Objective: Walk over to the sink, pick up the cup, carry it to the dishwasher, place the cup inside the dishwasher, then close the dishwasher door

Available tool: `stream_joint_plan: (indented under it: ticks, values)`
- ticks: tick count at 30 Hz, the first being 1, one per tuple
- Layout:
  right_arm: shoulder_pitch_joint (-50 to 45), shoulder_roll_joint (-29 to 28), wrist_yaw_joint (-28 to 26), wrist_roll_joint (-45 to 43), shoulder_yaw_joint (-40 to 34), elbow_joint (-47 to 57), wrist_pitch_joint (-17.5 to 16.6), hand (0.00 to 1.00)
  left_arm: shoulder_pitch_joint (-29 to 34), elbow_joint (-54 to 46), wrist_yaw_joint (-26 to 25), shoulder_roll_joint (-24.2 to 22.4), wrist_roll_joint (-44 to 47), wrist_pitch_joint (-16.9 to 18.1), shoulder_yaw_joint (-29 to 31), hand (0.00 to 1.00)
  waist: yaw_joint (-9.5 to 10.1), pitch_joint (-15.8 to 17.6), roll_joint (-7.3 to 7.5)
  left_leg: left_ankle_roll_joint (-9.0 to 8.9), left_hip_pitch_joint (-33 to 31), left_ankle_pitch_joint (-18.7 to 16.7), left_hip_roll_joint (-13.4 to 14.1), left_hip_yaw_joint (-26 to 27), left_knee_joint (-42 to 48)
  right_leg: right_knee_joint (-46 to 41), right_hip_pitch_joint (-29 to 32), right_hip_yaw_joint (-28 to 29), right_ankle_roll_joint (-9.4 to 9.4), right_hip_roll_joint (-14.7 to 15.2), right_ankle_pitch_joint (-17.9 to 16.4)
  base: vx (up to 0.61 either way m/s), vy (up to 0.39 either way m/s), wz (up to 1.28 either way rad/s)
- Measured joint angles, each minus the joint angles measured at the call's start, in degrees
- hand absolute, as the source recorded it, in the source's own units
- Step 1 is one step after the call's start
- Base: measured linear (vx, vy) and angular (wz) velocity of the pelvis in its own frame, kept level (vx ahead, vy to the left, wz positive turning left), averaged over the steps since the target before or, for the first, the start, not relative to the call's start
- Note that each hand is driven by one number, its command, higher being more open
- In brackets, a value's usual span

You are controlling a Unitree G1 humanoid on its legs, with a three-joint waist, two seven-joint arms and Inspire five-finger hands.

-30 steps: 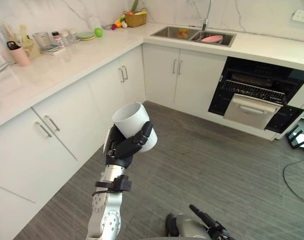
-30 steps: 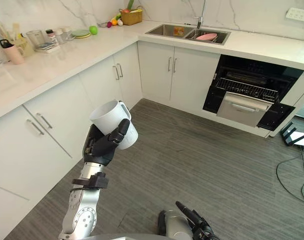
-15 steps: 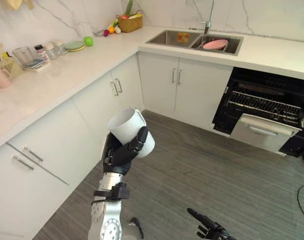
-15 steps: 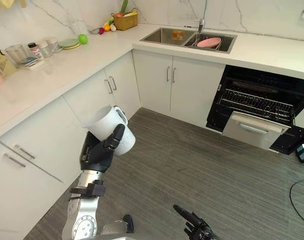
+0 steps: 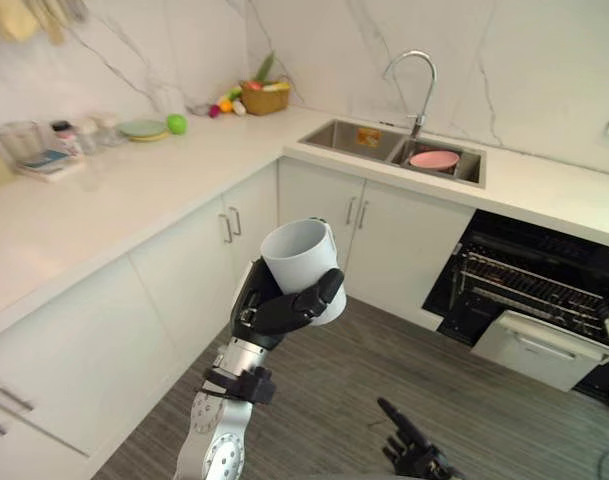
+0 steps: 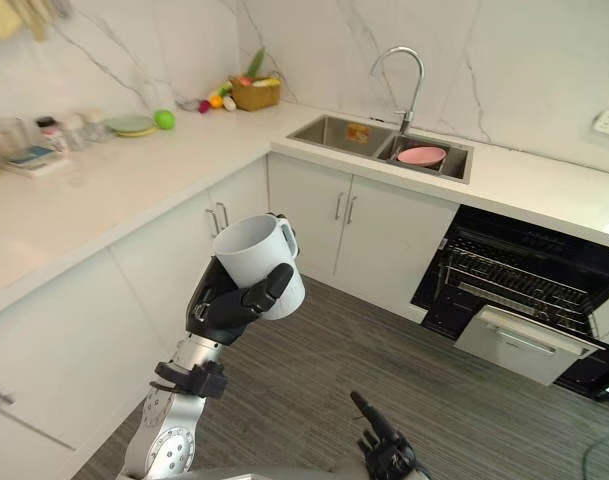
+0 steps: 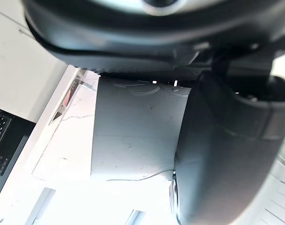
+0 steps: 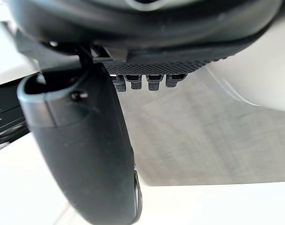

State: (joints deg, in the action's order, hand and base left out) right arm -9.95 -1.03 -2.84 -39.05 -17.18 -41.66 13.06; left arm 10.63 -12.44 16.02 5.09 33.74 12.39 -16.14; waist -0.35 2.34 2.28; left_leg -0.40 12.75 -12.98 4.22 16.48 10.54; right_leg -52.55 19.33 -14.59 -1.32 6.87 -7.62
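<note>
My left hand [image 5: 280, 312] is held up in front of me, shut on a white cup [image 5: 303, 258] that sits tilted with its mouth toward the upper left. In the left wrist view the cup's white wall [image 7: 137, 136] lies against the palm, with the thumb [image 7: 226, 154] wrapped over it. Low at the picture's bottom edge, my right hand [image 5: 408, 450] holds nothing and its fingers are straight. The dishwasher [image 5: 529, 290] stands open at the right under the counter, showing a dark rack above a white door [image 5: 544, 350].
The steel sink [image 5: 369, 138] with a faucet [image 5: 414, 80] and a pink plate [image 5: 434, 159] is ahead. The left counter [image 5: 114, 190] carries a green apple [image 5: 176, 124], plates, jars and a fruit basket [image 5: 263, 96]. White cabinets [image 5: 214, 260] line the grey floor [image 5: 384, 380].
The whole picture has shifted as the camera moved: sink and faucet now sit more central and closer. The cup stays in my left hand.
</note>
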Motion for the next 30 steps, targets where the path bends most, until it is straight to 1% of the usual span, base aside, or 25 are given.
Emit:
stream_joint_plan:
  ticks: [1, 2, 3, 4, 5, 7, 8, 9, 10, 11, 12, 13, 14, 16, 17, 19, 20, 21, 22, 24, 25, 26, 27, 29, 30]
  values:
    - [-0.10, -0.38, 0.53, 0.01, 0.13, 0.49, -0.33, 1.00, -0.53, -0.01, 0.02, -0.02, 0.04, -0.02, -0.05, 0.00, -0.05, 0.14, -0.04, -0.85, 1.17, -0.51, 0.25, 0.22, -0.11, 5.23, -0.38, -1.97, 0.03, -0.28, 0.16, 0.57, -0.043, -0.15]
    - [-0.35, -0.86, 1.99, 0.02, 0.75, 1.18, -0.80, 1.00, -1.34, -0.19, 0.08, -0.17, 0.16, -0.01, -0.03, 0.00, -0.05, 0.22, 0.02, -2.61, 3.55, -1.77, 0.08, 0.94, -0.52, 15.27, -1.40, -5.72, 0.51, -0.93, 1.65, 0.52, -0.068, -0.28]
    - [-1.42, -1.23, 3.89, 0.17, 2.25, 2.17, -0.96, 1.00, -1.49, -0.83, 0.19, -0.07, 0.21, 0.00, 0.09, 0.00, -0.18, 0.27, 1.19, -3.58, 6.15, -3.11, -1.95, 1.55, -0.68, 25.06, -2.91, -8.56, 2.69, -0.96, 11.70, 0.54, -0.079, -0.40]
    - [-1.59, -1.21, 4.54, 0.33, 2.98, 2.33, -1.35, 1.00, -1.34, -0.88, 0.43, -0.40, 0.20, 0.13, 0.29, 0.00, 0.01, 0.15, 1.50, -3.84, 7.28, -3.91, -2.86, 1.70, -0.40, 25.79, -3.62, -10.47, 8.59, -0.76, 10.03, 0.56, -0.086, -0.80]
    - [-1.07, -0.12, 6.59, 0.90, 3.70, 2.75, -1.84, 1.00, -0.86, -0.80, 0.43, -1.72, -0.05, -0.07, 0.44, 0.00, 0.45, -0.05, -1.14, -3.00, 7.75, -4.89, -1.79, 1.89, 0.72, 26.76, -4.62, -10.99, 10.32, -2.36, 6.75, 0.42, -0.069, -0.79]
    - [-0.10, -0.03, 10.03, 1.09, 4.33, 3.23, -2.80, 1.00, -1.75, -0.76, 0.43, -2.37, -0.34, -0.05, -0.24, 0.00, -0.08, 1.14, -2.90, -2.77, 7.76, -5.07, -0.84, 2.91, 2.85, 29.04, -5.85, -8.89, 10.25, -5.40, 3.78, 0.39, -0.091, -0.77]
    - [0.09, -0.50, 12.91, 1.27, 4.63, 4.13, -3.61, 1.00, -2.09, -0.71, 0.43, -2.29, -1.00, -0.03, -0.81, 0.00, -0.24, 1.75, -3.42, -2.75, 7.57, -5.07, 0.42, 3.81, 6.41, 29.80, -6.84, -7.72, 9.04, -7.47, 2.26, 0.31, -0.097, -0.67]
    - [-0.35, -0.58, 14.48, 1.31, 5.32, 4.95, -4.00, 1.00, -2.05, -0.67, 0.42, -2.09, -1.27, -0.03, -1.08, 0.00, -0.43, 1.77, -3.47, -2.71, 7.27, -4.98, 1.35, 3.98, 9.20, 30.18, -7.72, -7.27, 8.83, -8.51, 1.51, 0.29, -0.098, -0.73]
    - [-2.30, -0.88, 17.72, 1.86, 6.44, 8.85, -4.44, 1.00, -2.05, -0.67, 0.46, -1.59, -1.38, 0.03, -1.86, 0.00, -0.49, 1.96, -3.74, -2.48, 5.80, -4.16, 4.02, 4.05, 17.55, 31.48, -10.22, -6.35, 9.16, -10.80, -0.33, 0.32, -0.088, -0.67]
    - [-4.34, -1.40, 20.66, 2.61, 6.34, 14.52, -4.83, 1.00, -2.08, -0.69, 0.54, -1.75, -1.60, 0.17, -2.57, 0.00, -0.60, 2.29, -3.98, -1.68, 2.14, -0.38, 7.16, 3.73, 29.44, 31.93, -12.58, -6.34, 9.16, -11.92, -2.01, 0.33, -0.080, -0.61]
    - [-5.32, -1.52, 22.12, 2.74, 6.32, 17.59, -5.43, 1.00, -2.09, -0.72, 0.73, -1.88, -1.81, 0.35, -2.85, 0.00, -0.68, 2.30, -3.98, -1.52, -0.75, 3.36, 8.46, 2.65, 35.67, 31.94, -13.32, -5.75, 9.86, -12.48, -2.49, 0.33, -0.079, -0.51]
    - [-6.52, -1.34, 24.04, 2.97, 6.22, 22.85, -6.79, 1.00, -1.97, -0.75, 1.50, -2.28, -1.85, 0.47, -3.27, 0.00, -0.56, 2.44, -4.24, -2.43, -6.44, 10.03, 9.80, -1.10, 46.15, 32.02, -14.37, -4.11, 10.16, -13.58, -2.71, 0.32, -0.047, -0.79]
    - [-6.34, -0.93, 25.92, 4.03, 6.09, 28.20, -8.72, 1.00, -1.18, -0.84, 2.38, -2.48, -2.19, 0.57, -3.45, 0.00, -0.18, 2.89, -4.90, -2.88, -13.31, 10.73, 10.24, -5.23, 56.89, 32.99, -16.25, -1.12, 10.59, -15.25, -3.00, 0.31, -0.034, -0.94]
    - [-6.37, -0.96, 26.93, 6.07, 6.28, 33.41, -11.77, 1.00, 0.08, -0.83, 2.90, -1.94, -2.47, 0.57, -3.40, 0.00, 0.50, 3.25, -4.68, -2.18, -19.48, 9.52, 10.35, -7.48, 62.33, 35.49, -19.58, 2.72, 10.69, -16.60, -2.76, 0.34, 0.002, -1.27]
    - [-6.76, -0.77, 26.88, 8.47, 6.27, 36.30, -14.62, 1.00, 1.03, -0.73, 3.66, -1.59, -2.47, 0.62, -2.75, 0.00, 1.15, 3.43, -4.10, -1.64, -23.53, 6.54, 10.27, -8.10, 60.44, 37.94, -22.93, 7.67, 11.15, -17.35, -2.16, 0.37, 0.015, -1.48]
    - [-6.10, 0.64, 25.15, 9.03, 5.79, 35.96, -18.06, 1.00, 1.01, -0.35, 5.15, -1.49, -1.85, 1.23, -1.08, 0.00, 1.45, 2.98, -4.10, -1.11, -26.38, 3.26, 10.97, -7.58, 52.35, 39.47, -24.89, 12.78, 10.51, -17.67, -2.17, 0.32, 0.084, -1.59]
    - [-5.35, 1.69, 22.40, 9.08, 3.59, 34.45, -20.75, 1.00, 0.92, -0.31, 6.74, -1.53, -0.62, 2.62, 0.28, 0.00, 1.55, 2.71, -4.17, -1.20, -27.62, 1.52, 11.34, -6.84, 42.22, 40.15, -25.65, 16.74, 9.99, -17.81, -2.29, 0.35, 0.160, -1.77]
    - [-5.37, 2.61, 20.19, 9.14, 0.85, 33.72, -23.27, 1.00, 0.89, -0.45, 7.61, -1.63, 0.56, 3.85, 1.22, 0.00, 1.46, 2.69, -4.20, -1.58, -28.15, 1.28, 11.26, -6.42, 31.24, 40.52, -26.48, 20.14, 9.57, -17.75, -2.53, 0.47, 0.239, -1.52]
    - [-5.39, 3.01, 19.31, 9.26, -0.74, 33.69, -24.30, 1.00, 0.90, -0.60, 7.69, -1.64, 1.23, 3.96, 1.55, 0.00, 1.43, 2.66, -4.23, -1.74, -28.20, 1.41, 10.94, -6.53, 26.16, 40.49, -26.67, 21.99, 9.17, -17.66, -2.76, 0.44, 0.268, -1.48]
    - [-6.52, 5.14, 17.65, 9.54, -3.21, 36.07, -27.34, 1.00, 1.65, -0.80, 7.10, -1.65, 2.32, 3.91, 2.28, 0.00, 1.05, 2.64, -4.19, -2.88, -28.16, 4.10, 8.49, -10.01, 11.57, 39.64, -27.99, 28.59, 7.61, -16.43, -5.40, 0.50, 0.359, -1.44]
    - [-7.56, 5.35, 17.62, 10.29, -3.20, 37.62, -28.07, 1.00, 2.00, -0.80, 6.74, -1.66, 2.30, 3.90, 2.18, 0.00, 1.01, 2.61, -4.12, -3.05, -27.96, 6.40, 7.92, -10.71, 10.36, 38.60, -28.16, 29.82, 6.72, -15.97, -6.73, 0.47, 0.381, -1.33]
    - [-10.12, 5.26, 17.60, 12.36, -3.09, 41.92, -29.07, 1.00, 3.29, -0.82, 6.45, -1.76, 2.30, 3.90, 1.60, 0.00, 1.03, 1.93, -4.20, -3.21, -26.71, 11.64, 6.48, -10.98, 9.64, 35.82, -28.15, 30.96, 3.03, -14.79, -9.70, 0.48, 0.378, -1.04]
    - [-12.52, 2.83, 17.56, 14.11, -2.45, 45.31, -30.07, 1.00, 4.17, -0.83, 6.34, -0.94, 2.26, 3.76, 1.12, 0.00, 0.00, 0.81, -2.04, -2.81, -24.86, 10.53, 4.72, -8.35, 10.09, 33.65, -27.98, 31.67, 0.15, -11.68, -11.76, 0.49, 0.365, -0.86]
    - [-14.37, 0.93, 15.77, 15.01, -2.42, 49.02, -30.18, 1.00, 4.26, -0.97, 5.92, -0.75, 2.24, 3.77, -0.25, 0.00, -0.63, 0.06, -0.54, -1.15, -24.38, 8.23, 3.52, -6.18, 12.51, 33.69, -28.67, 31.41, -1.58, -9.23, -10.98, 0.43, 0.311, -0.43]
    - [-14.32, 0.16, 14.50, 15.11, -2.37, 49.54, -30.24, 1.00, 4.31, -0.96, 5.90, -0.56, 2.24, 3.76, -0.51, 0.00, -0.55, 0.16, 0.07, -0.34, -24.13, 7.15, 3.67, -5.42, 15.58, 34.45, -30.08, 31.32, -1.63, -8.45, -9.43, 0.38, 0.283, -0.45]
